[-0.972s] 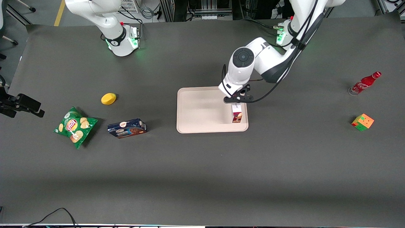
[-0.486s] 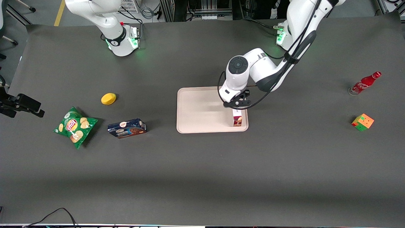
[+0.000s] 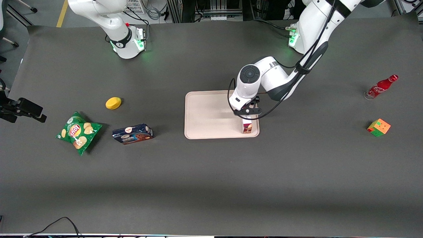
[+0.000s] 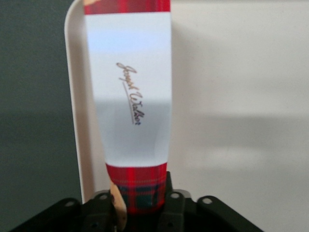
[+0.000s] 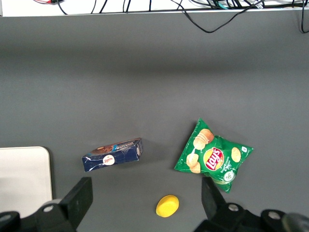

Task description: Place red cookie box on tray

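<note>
The red cookie box [image 3: 247, 126] lies lengthwise over the tray [image 3: 211, 115], at the tray's corner nearest the front camera on the working arm's side. My left gripper [image 3: 248, 114] is directly above it and shut on one end. In the left wrist view the red cookie box [image 4: 130, 92] shows a white printed side with a signature and red plaid ends, its near end pinched between the black fingers [image 4: 176, 208] of the gripper [image 4: 140, 208]. The tray [image 4: 241, 121] spreads pale beige under and beside the box. I cannot tell whether the box touches the tray.
A dark blue cookie box [image 3: 132, 133], a green chips bag [image 3: 78, 132] and a yellow lemon-like object [image 3: 113, 103] lie toward the parked arm's end. A red bottle [image 3: 380, 87] and a colour cube [image 3: 378, 127] sit toward the working arm's end.
The left gripper has come down with the red cookie box, and the box has sunk closer to the tray's corner. Less of the box shows under the gripper in the front view.
</note>
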You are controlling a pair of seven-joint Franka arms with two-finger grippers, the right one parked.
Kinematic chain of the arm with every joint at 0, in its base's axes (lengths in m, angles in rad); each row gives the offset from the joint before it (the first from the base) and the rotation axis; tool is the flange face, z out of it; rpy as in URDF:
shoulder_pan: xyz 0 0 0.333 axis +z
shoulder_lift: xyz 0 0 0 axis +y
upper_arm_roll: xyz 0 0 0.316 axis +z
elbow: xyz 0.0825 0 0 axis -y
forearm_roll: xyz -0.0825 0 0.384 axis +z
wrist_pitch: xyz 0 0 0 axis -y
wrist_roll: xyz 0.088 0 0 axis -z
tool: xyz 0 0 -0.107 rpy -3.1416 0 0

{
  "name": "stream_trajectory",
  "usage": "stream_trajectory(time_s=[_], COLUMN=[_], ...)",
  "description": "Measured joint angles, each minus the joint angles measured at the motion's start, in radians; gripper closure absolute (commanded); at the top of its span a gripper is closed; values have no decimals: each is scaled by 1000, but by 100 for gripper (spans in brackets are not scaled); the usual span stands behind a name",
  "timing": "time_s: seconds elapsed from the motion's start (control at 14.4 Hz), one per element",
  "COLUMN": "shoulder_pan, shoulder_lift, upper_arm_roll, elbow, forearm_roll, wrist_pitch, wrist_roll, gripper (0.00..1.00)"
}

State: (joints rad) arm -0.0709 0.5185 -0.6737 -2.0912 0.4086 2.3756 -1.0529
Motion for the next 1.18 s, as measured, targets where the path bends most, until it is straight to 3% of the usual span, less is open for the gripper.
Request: stream_trajectory(time_s=[0.69, 1.04, 1.18], shoulder_pan=[3, 11, 29], shoulder_lift=[9, -35, -108], upper_arm_roll=[14, 3, 1], elbow=[47, 184, 206], forearm_roll=[3, 3, -45], wrist_pitch=[-9, -208, -258], wrist_roll=[-1, 52, 142], gripper=[0, 0, 0])
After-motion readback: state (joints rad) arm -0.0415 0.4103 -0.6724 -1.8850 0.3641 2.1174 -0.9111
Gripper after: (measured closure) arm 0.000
